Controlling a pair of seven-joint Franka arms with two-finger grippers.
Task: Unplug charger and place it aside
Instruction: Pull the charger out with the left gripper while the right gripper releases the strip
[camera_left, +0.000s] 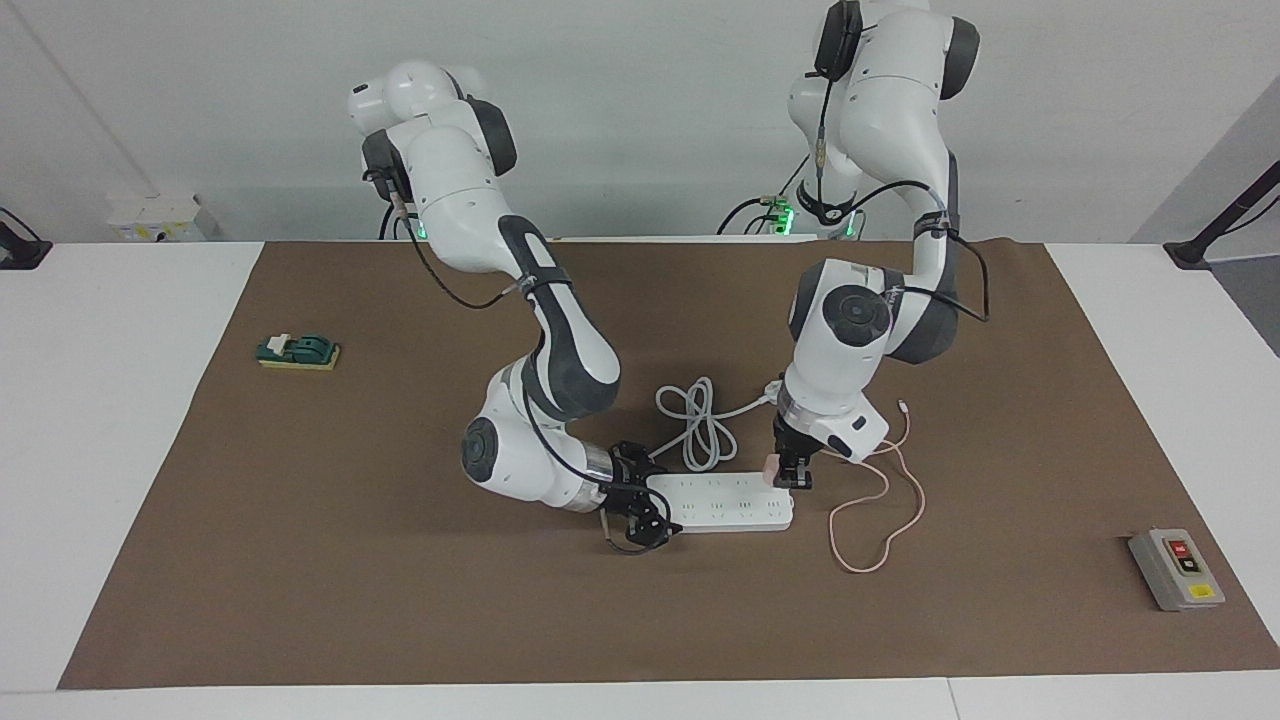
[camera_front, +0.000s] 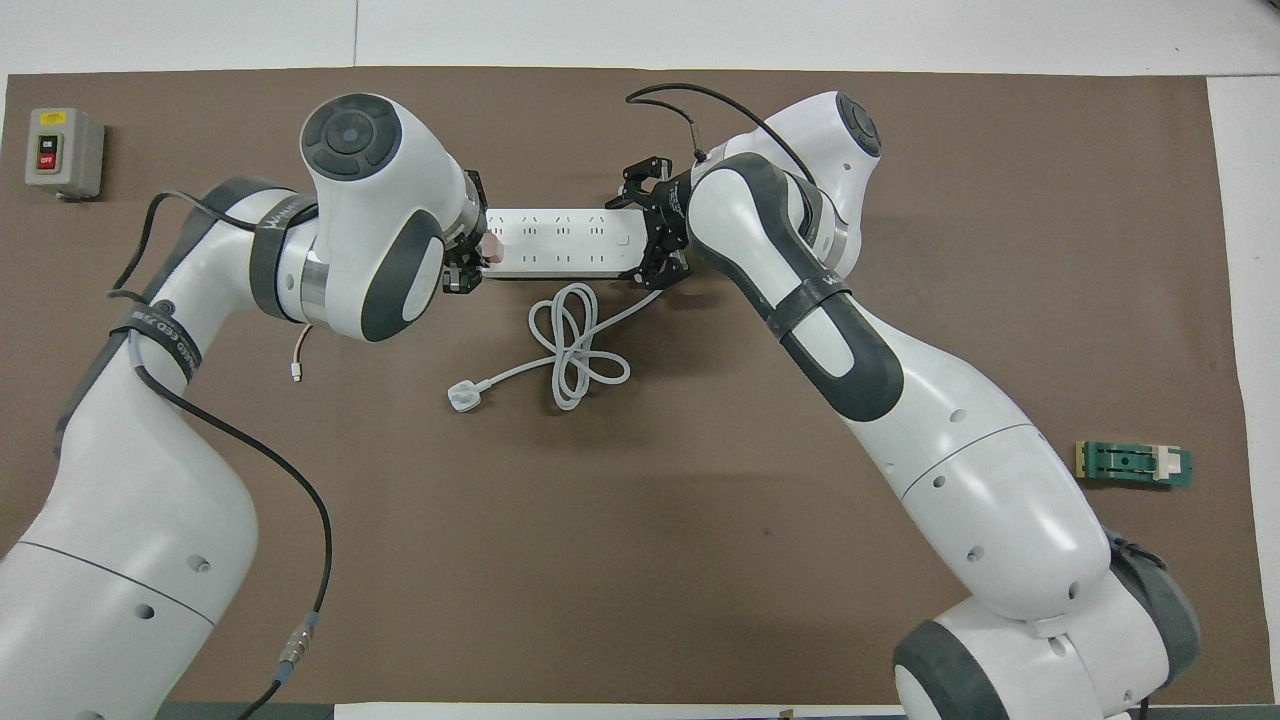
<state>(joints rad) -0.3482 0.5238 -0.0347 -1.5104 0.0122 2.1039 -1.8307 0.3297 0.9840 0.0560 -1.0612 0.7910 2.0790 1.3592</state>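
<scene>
The white power strip (camera_left: 725, 503) (camera_front: 560, 240) lies on the brown mat. The pale-pink charger (camera_left: 769, 467) (camera_front: 491, 248) sits at the strip's end toward the left arm. My left gripper (camera_left: 792, 474) (camera_front: 466, 266) is down on it, fingers closed around the cube. Its thin pink cable (camera_left: 880, 505) loops on the mat to a tiny white connector (camera_left: 903, 405) (camera_front: 296, 376). My right gripper (camera_left: 645, 503) (camera_front: 652, 232) grips the strip's other end, one finger on each long side.
The strip's thick white cord (camera_left: 700, 425) (camera_front: 572, 345) lies coiled nearer to the robots than the strip, with its plug (camera_front: 463, 397). A grey switch box (camera_left: 1175, 568) (camera_front: 62, 152) stands toward the left arm's end. A green block (camera_left: 298, 351) (camera_front: 1135, 464) lies toward the right arm's end.
</scene>
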